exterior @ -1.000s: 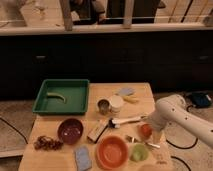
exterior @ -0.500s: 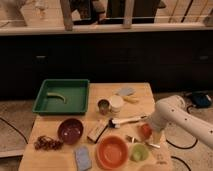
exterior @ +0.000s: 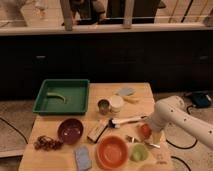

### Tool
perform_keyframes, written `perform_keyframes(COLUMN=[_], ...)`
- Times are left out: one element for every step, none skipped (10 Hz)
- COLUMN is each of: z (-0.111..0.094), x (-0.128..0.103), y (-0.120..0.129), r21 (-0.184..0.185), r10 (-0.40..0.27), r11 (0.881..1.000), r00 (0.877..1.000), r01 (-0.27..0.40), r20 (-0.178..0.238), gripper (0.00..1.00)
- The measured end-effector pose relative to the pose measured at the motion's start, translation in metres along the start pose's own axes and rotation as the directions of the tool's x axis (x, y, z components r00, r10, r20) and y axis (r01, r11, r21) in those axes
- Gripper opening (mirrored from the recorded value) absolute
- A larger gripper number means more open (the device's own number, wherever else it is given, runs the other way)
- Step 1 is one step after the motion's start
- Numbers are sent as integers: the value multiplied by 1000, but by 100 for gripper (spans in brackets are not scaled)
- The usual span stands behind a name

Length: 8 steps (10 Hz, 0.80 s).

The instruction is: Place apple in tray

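The apple [exterior: 145,130] is a small red-orange fruit at the right side of the wooden table, just left of my white arm. My gripper [exterior: 146,136] is down at the apple, at the end of the arm that reaches in from the right. The green tray [exterior: 42,102] stands at the table's back left with a yellowish banana-like item [exterior: 56,96] in it, well away from the apple.
On the table [exterior: 135,90] are a purple bowl [exterior: 70,130], dark grapes [exterior: 46,144], an orange bowl [exterior: 112,151], a pale green cup [exterior: 139,152], a blue sponge [exterior: 83,158], a metal cup [exterior: 103,106], a white cup [exterior: 116,103], a white utensil [exterior: 125,121] and a blue item [exterior: 125,92].
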Motion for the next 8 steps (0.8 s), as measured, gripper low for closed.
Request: perform_keyframes(z=[0, 1, 1, 2, 2, 2, 3, 3], x=[0, 1, 2, 2, 1, 2, 3, 3], y=[0, 0, 1, 0, 0, 0, 0, 1], r21=[1, 3, 3, 4, 4, 5, 7, 8], r10=[-7, -17, -21, -23, -26, -33, -42, -48], r11=[1000, 1000, 1000, 1000, 1000, 999, 999, 999], r00=[1000, 1000, 1000, 1000, 1000, 999, 999, 999], r01=[7, 17, 21, 23, 26, 33, 42, 48], r20=[-2, -3, -4, -5, -5, -7, -10, -11], gripper=[80, 80, 80, 80, 80, 80, 80, 80])
